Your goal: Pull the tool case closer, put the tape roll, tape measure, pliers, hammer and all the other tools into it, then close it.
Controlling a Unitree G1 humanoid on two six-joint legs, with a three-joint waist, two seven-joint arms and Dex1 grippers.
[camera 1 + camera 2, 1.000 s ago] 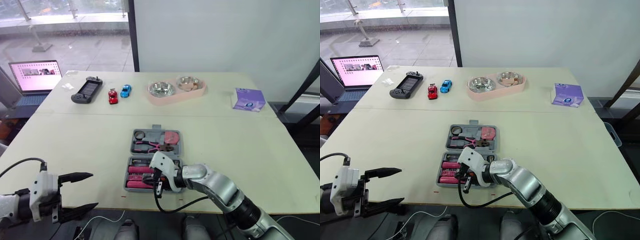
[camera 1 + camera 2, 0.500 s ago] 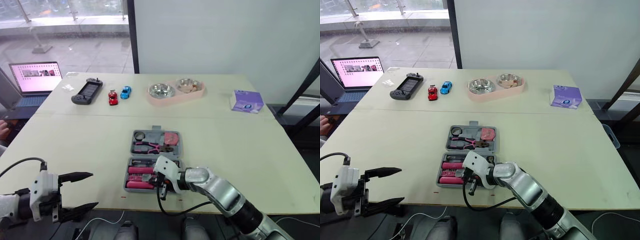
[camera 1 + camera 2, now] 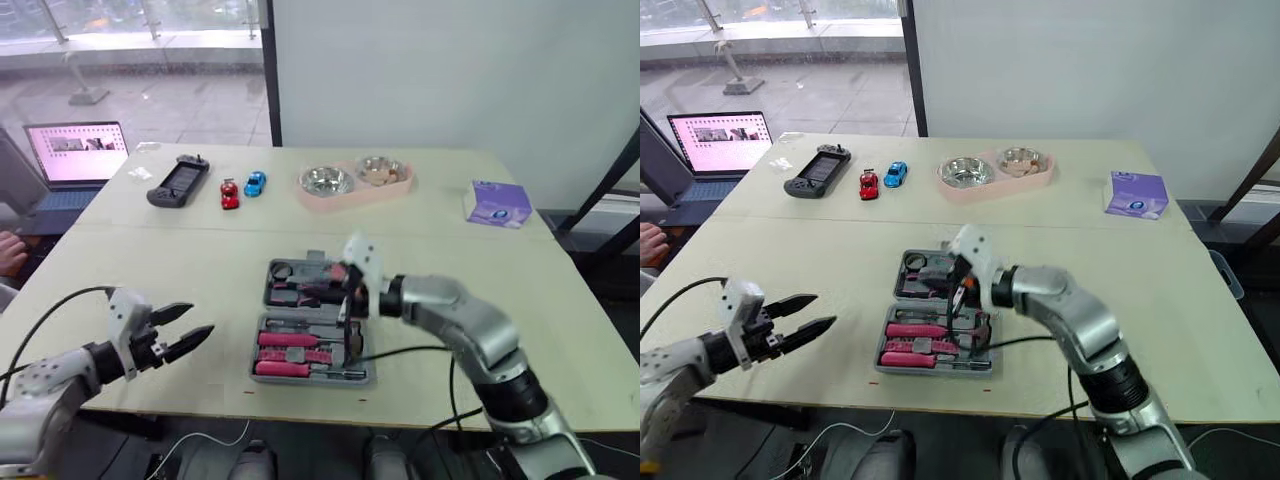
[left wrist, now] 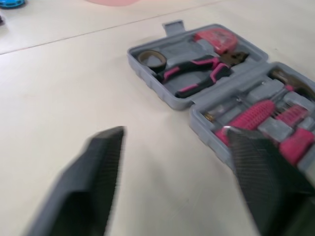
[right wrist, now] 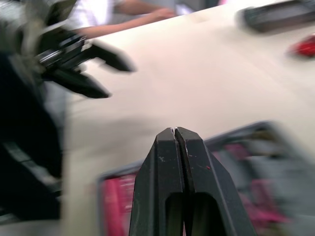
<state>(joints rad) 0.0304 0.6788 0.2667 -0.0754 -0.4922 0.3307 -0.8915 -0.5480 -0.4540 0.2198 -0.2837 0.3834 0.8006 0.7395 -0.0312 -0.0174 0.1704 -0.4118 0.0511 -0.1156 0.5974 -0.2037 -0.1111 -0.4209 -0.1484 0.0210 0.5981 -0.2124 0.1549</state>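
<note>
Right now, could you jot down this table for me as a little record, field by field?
tool case: open, flat on the table
far half: tape roll, pliers, tape measure
near half: pink-handled tools
left gripper: open, empty, beside the case
right gripper: shut, empty, over the case
far edge: game controller, red toy car, blue toy car, pink double bowl, purple box

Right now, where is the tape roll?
The tape roll sits in the far half of the open tool case, at its left corner, beside the pliers.
</note>
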